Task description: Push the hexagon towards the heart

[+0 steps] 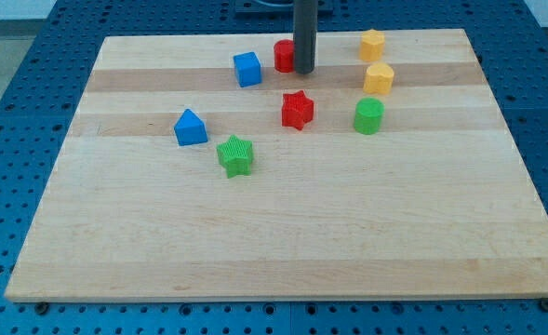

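A yellow hexagon sits near the view's top right. A yellow block that looks like a heart lies just below it, a small gap apart. My tip stands to the left of both, about level with the heart. It is right beside a red cylinder, which the rod partly hides. The tip is well apart from the hexagon.
A blue cube lies left of the red block. A red star is below my tip, and a green cylinder is below the heart. A blue triangular block and a green star lie further left.
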{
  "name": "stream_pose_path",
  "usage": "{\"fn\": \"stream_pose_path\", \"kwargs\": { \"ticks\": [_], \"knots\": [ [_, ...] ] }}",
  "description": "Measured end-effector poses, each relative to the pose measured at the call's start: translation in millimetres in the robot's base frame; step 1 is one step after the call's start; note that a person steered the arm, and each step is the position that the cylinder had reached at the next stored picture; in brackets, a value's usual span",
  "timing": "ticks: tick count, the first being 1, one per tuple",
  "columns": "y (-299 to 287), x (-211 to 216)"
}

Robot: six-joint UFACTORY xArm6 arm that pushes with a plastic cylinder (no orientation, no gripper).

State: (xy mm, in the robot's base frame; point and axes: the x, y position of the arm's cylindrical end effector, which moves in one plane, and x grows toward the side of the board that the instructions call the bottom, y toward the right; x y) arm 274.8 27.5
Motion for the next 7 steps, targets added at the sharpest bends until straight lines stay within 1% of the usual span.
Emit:
{"fn": "stream_pose_path", "kwargs": {
  "ticks": [2,3,5,7],
  "knots": [
    [15.8,-3.0],
    [40.1,-13.7],
    [48.3,-60.2],
    [156.5,-81.5]
  ]
}}
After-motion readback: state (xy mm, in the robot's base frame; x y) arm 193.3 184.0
